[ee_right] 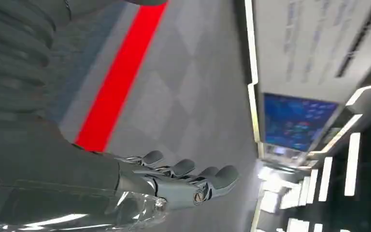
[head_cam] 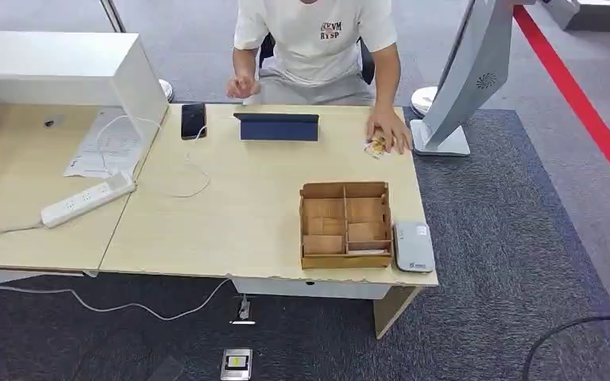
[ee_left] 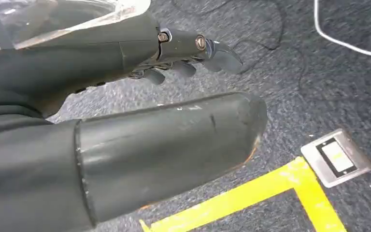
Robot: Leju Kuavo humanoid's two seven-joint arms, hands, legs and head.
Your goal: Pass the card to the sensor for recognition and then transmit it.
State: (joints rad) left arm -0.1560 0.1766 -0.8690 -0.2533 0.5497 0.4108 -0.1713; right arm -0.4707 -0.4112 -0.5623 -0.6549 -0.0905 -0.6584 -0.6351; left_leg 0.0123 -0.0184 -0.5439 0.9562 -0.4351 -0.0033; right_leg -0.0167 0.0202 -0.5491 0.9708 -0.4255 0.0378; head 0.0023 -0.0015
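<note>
Head view: light wood bench with a cardboard divided box near its front right edge. White card sensor just beside the box on its right. A person sits at the far side; their hand rests on the bench over a small yellowish item, possibly the card, too small to confirm. Also on the bench: dark tablet stand, black phone, white power strip.

Left wrist view: left robot hand hangs over grey carpet, thumb and fingers apart, holding nothing. Yellow floor tape and a metal floor socket below it.

Right wrist view: right robot hand with fingers stretched out, nothing in it, over grey floor with a red stripe. Neither robot hand is near the bench, so the possible card lies well apart from both.
</note>
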